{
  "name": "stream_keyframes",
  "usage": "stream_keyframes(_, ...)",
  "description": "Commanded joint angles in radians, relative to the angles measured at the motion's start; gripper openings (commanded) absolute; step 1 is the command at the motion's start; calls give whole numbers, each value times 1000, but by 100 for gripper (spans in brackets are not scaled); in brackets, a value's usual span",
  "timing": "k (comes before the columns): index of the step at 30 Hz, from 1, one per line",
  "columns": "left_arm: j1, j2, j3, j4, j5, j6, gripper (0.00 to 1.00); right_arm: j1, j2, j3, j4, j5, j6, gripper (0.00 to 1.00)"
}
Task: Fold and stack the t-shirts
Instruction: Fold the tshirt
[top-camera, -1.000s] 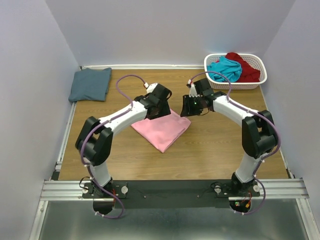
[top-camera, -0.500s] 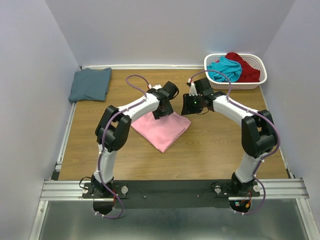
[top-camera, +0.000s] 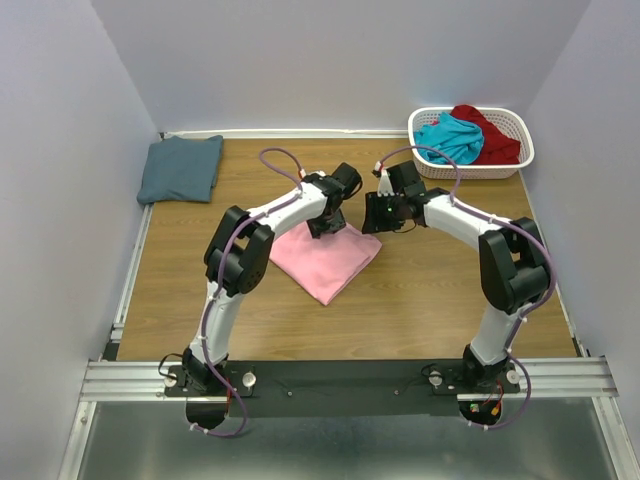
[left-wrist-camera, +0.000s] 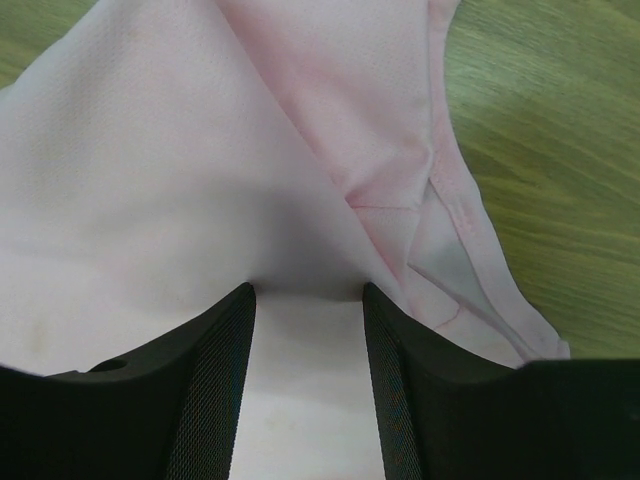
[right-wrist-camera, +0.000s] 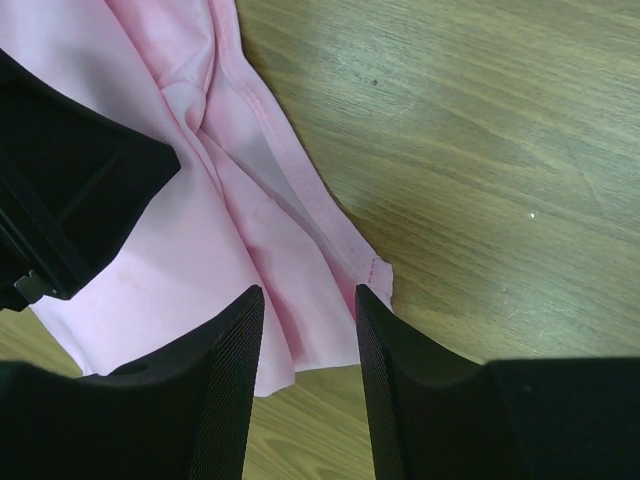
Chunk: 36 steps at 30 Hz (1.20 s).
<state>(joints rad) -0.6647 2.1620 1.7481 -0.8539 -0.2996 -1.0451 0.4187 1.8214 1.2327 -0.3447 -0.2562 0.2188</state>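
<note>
The light pink t-shirt (top-camera: 325, 262) lies folded in the middle of the table. My left gripper (top-camera: 326, 226) is down on its far edge. In the left wrist view, pink cloth (left-wrist-camera: 150, 180) fills the gap between the parted fingers of the left gripper (left-wrist-camera: 308, 290). My right gripper (top-camera: 373, 214) hangs open just over the shirt's far right corner (right-wrist-camera: 340, 270), and cloth and wood show between its fingertips (right-wrist-camera: 310, 290). The slate blue-grey t-shirt (top-camera: 180, 168) lies folded at the far left. The teal t-shirt (top-camera: 450, 137) and the dark red t-shirt (top-camera: 495, 135) sit crumpled in the basket.
The white slotted basket (top-camera: 470, 170) stands at the far right corner. Walls close in the table on the left, right and far sides. Bare wood (top-camera: 440, 290) lies in front of the pink shirt and to its right. The two grippers stand close together.
My left arm has swung right, bringing its gripper to the pink shirt's far edge, and its jaws have narrowed. The right arm has barely moved.
</note>
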Motion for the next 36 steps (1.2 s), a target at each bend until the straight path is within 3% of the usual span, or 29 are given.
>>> stream_keyframes(1, 4, 27, 62, -43, -50, -21, 55, -1, 19, -27, 41, -21, -6, 50)
stream_keyframes(17, 5, 79, 113, -65, -36, -26, 52, -1, 19, -44, 62, -23, -2, 50)
stream_keyframes(25, 7, 90, 105, -65, -27, -15, 39, -1, 24, -42, 67, -21, -3, 50)
stream_keyframes(33, 7, 44, 60, -43, -38, -9, 33, -3, 36, 7, 67, -67, -15, 50)
stream_keyframes(36, 7, 45, 60, -43, -38, 0, 24, -3, 50, 36, 72, -110, -19, 50)
